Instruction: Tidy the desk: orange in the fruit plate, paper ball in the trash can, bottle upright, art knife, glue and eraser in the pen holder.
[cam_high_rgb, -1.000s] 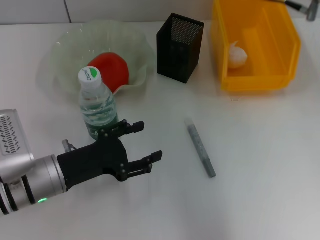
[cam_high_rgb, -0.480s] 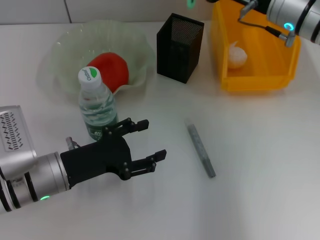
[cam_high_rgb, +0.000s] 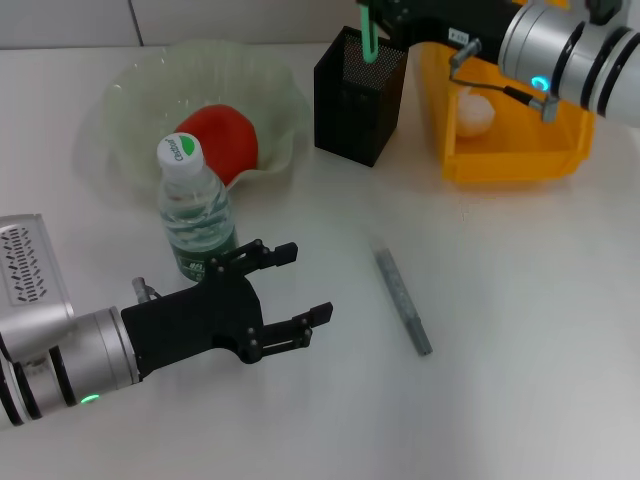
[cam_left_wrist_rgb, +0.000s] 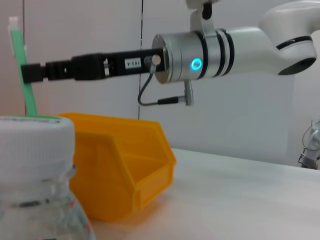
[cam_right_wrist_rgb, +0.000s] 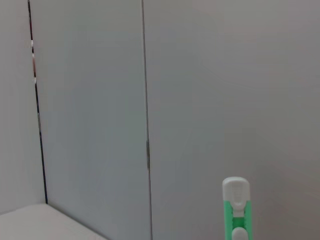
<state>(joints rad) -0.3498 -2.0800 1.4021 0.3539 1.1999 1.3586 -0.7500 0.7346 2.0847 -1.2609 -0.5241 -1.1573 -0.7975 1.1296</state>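
One grey speckled stick (cam_high_rgb: 402, 301) lies flat, angled, well clear of the wall (cam_high_rgb: 200, 20) panels; a dark vertical seam (cam_right_wrist_rgb: 146, 120) divides those panels.

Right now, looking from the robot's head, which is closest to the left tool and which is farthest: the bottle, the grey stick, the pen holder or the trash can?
From the left tool, open and low over the desk:
1. The bottle, upright just behind it.
2. The grey stick, lying flat towards the right.
3. The pen holder, at the back middle.
4. The trash can, back right corner.
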